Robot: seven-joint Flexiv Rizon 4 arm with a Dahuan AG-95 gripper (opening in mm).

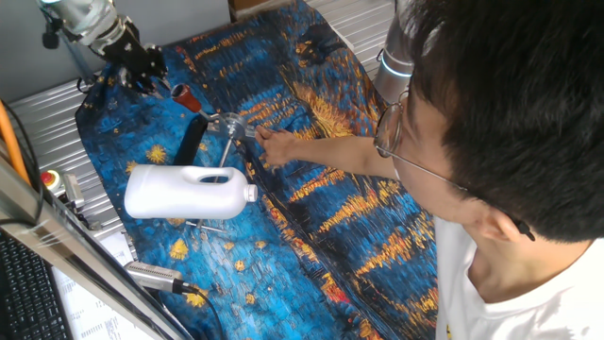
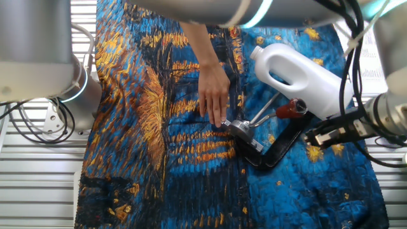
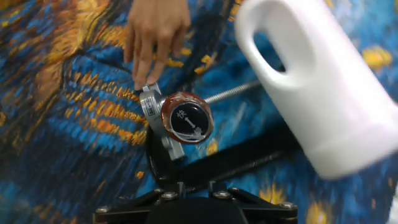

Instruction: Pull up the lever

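The lever (image 1: 203,107) is a slim silver rod with a red-brown tip (image 1: 181,94), hinged to a small metal clamp (image 1: 232,124) on a black base (image 1: 192,138). It slants up and left from the clamp. My gripper (image 1: 149,74) hovers just beyond the tip, apart from it and empty. In the other fixed view the gripper (image 2: 316,138) is right of the tip (image 2: 294,109). In the hand view the tip (image 3: 186,118) faces me end-on, ahead of my fingers (image 3: 180,186), which show a gap between them. A person's hand (image 1: 276,146) presses on the clamp.
A big white plastic jug (image 1: 189,192) lies on the blue-and-yellow cloth (image 1: 311,208) beside the clamp. The person's head and arm (image 1: 510,123) fill the right. A red button (image 1: 49,178) and a grey cylinder (image 1: 156,277) sit at the left edge. Another arm's base (image 2: 57,70) stands beside the table.
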